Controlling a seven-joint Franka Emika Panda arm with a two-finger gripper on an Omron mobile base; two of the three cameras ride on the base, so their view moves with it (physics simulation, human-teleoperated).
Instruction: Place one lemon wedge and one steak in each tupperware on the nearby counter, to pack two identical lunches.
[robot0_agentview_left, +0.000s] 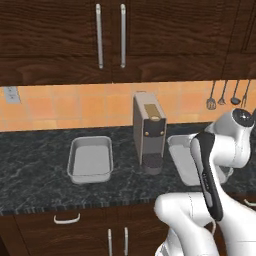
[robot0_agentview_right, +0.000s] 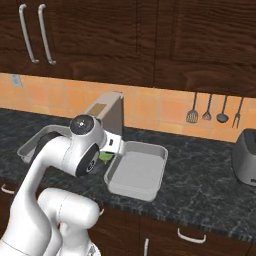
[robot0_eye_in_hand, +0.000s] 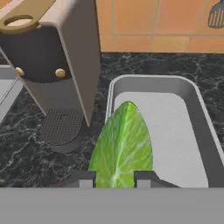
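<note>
My gripper (robot0_eye_in_hand: 113, 178) clamped on lemon wedge (robot0_eye_in_hand: 124, 142), wedge poking toward 12 o'clock over near-left rim of right tray (robot0_eye_in_hand: 199, 111). Left tray (robot0_agentview_left: 90, 160) bare. Wedge likely light, soft, slick-skinned; judge grip best across thick middle, gentle squeeze.

Even, flat rendered light, no glare; soft shadows under coffee machine (robot0_agentview_left: 149, 132); pics sharp, slightly coarse, no edge distortion.
</note>
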